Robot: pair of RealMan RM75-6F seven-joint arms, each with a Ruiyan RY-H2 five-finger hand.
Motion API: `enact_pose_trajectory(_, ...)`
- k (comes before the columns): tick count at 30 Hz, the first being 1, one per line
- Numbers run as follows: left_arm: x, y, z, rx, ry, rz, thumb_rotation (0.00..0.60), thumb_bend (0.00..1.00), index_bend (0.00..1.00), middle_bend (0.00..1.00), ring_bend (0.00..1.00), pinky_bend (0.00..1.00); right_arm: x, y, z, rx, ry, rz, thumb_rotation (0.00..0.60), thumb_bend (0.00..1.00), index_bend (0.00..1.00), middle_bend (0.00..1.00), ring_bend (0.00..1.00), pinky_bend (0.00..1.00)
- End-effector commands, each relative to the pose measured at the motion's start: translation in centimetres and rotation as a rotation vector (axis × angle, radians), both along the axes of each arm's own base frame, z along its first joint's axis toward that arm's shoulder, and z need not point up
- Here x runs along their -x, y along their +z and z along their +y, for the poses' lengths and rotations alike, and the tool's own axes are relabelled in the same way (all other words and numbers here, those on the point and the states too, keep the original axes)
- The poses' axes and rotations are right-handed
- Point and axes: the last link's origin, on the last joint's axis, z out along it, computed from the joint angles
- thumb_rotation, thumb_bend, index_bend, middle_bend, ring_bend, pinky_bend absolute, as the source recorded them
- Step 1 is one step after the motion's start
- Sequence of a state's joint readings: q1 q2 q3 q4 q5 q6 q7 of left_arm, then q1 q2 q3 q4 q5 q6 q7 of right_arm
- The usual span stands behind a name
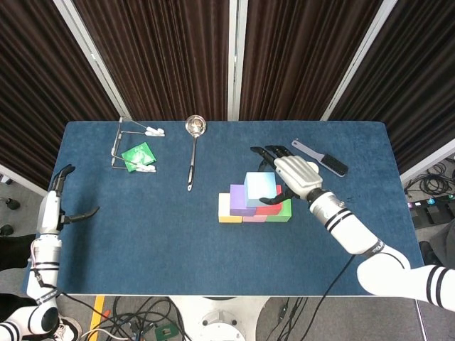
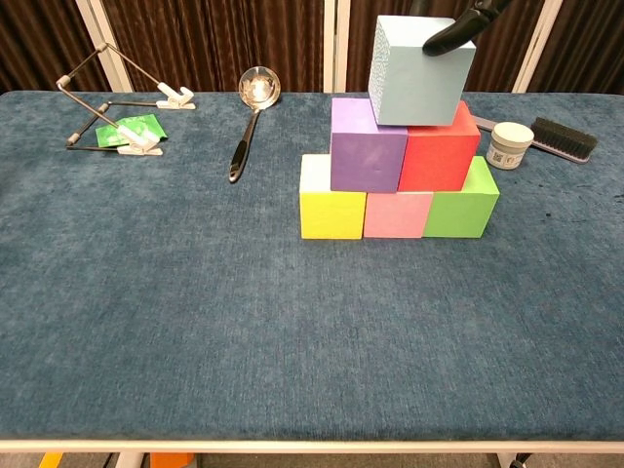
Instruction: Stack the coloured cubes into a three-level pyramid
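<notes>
Capping looks like the step in hand: right hand [image 1: 295,175] pinches the pale blue cube [image 2: 420,70] atop the purple cube [image 2: 367,144] and red cube [image 2: 436,150], so next calls for settling it square, then spreading the fingers; left hand [image 1: 58,202] idles, spread.

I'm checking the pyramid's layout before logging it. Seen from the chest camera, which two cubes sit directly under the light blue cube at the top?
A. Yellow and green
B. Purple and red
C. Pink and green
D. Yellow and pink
B: in the chest view the light blue cube sits over the seam between the purple cube and the red cube, which form the middle level above the bottom row.
</notes>
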State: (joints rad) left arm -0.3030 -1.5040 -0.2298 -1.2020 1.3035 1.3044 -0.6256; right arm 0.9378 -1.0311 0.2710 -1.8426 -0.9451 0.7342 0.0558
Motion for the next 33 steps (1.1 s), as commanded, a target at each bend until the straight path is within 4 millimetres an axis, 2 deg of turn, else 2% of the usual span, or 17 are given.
enact_pose_trajectory(1,0.03,-0.02,-0.04,0.001,0.0,0.0,0.6,0.02,0.06,0.09,0.01,0.11,0.02,-0.08,0.06,0.0,0.0,0.0,0.6,0.1,0.0,0.41,0.0,0.0)
enact_pose_trajectory(23,0.41,-0.26,-0.28,0.013,0.007,-0.004,0.6,0.02,0.06,0.09,0.01,0.11,0.15,-0.56,0.28,-0.002,-0.011,0.011,0.6,0.1,0.0,0.4,0.0,0.0)
enact_pose_trajectory(33,0.47,-0.27,-0.33,0.014,0.006,-0.011,0.6,0.02,0.06,0.09,0.01,0.11,0.17,-0.38,0.43,-0.004,-0.011,-0.003,0.6,0.07,0.0,0.27,0.0,0.0)
